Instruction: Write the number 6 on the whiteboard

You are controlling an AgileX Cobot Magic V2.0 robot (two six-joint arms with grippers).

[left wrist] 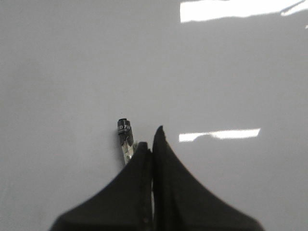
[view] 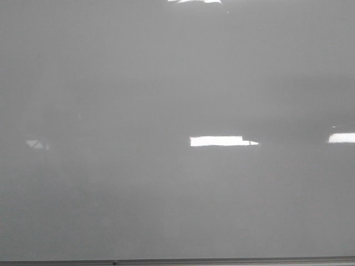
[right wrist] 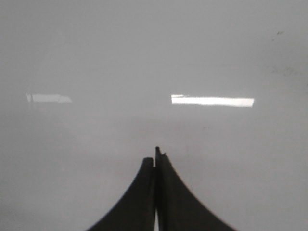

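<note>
Open board, little in the way

In the front view the whiteboard (view: 166, 83) lies bare from edge to edge, only its thin dark frame (view: 177, 261) running along the near side, so a gripper could pass anywhere over it. In the left wrist view a marker (left wrist: 124, 134) juts past the left gripper (left wrist: 153, 139), whose fingers (left wrist: 166, 163) are pressed together; the board around its tip is free.

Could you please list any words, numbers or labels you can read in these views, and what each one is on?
None can be read.
Marker in the left gripper: pale print on its dark tip band, too small and blurred to read.
Whiteboard: no writing visible, only bright light reflections; no digit drawn yet.
</note>
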